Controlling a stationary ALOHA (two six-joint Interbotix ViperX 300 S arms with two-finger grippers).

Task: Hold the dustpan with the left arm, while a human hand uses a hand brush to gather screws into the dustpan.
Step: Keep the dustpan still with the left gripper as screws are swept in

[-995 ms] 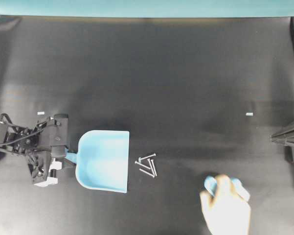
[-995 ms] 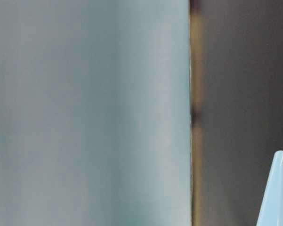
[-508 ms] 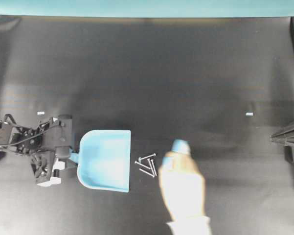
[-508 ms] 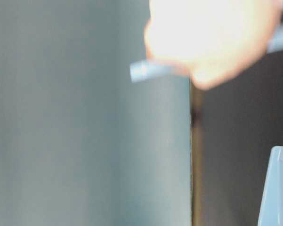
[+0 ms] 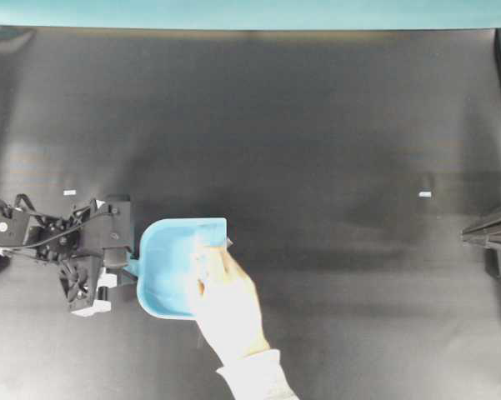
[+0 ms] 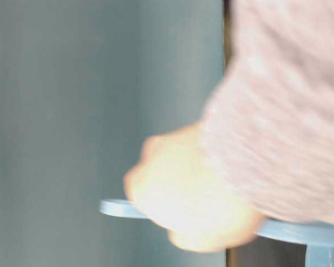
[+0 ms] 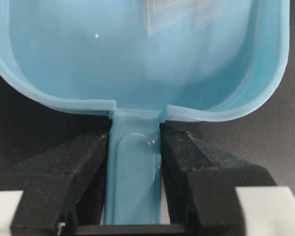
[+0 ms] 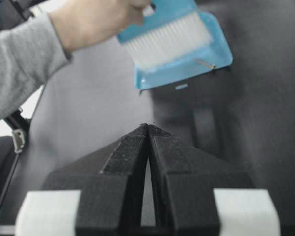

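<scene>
The light blue dustpan (image 5: 162, 271) lies flat at the left of the black table, mouth to the right. My left gripper (image 5: 127, 266) is shut on its thin handle (image 7: 135, 172), one black finger on each side. The human hand (image 5: 227, 304) with a grey sleeve (image 8: 19, 64) holds the hand brush (image 8: 167, 37), whose white bristles (image 7: 186, 14) reach into the pan's mouth. One silver screw (image 8: 204, 63) lies inside the pan near its lip; the other screws are hidden under hand and brush. My right gripper (image 8: 148, 127) is shut on nothing, far to the right.
Two small pale tape marks (image 5: 70, 192) (image 5: 425, 194) lie on the black mat (image 5: 317, 150). The right arm (image 5: 490, 230) rests at the table's right edge. A teal wall strip (image 5: 250, 12) runs along the far edge.
The hand and brush swept left from the lower right across the screws into the dustpan's mouth. The screws no longer lie on the mat. Dustpan and left gripper shifted slightly right.
</scene>
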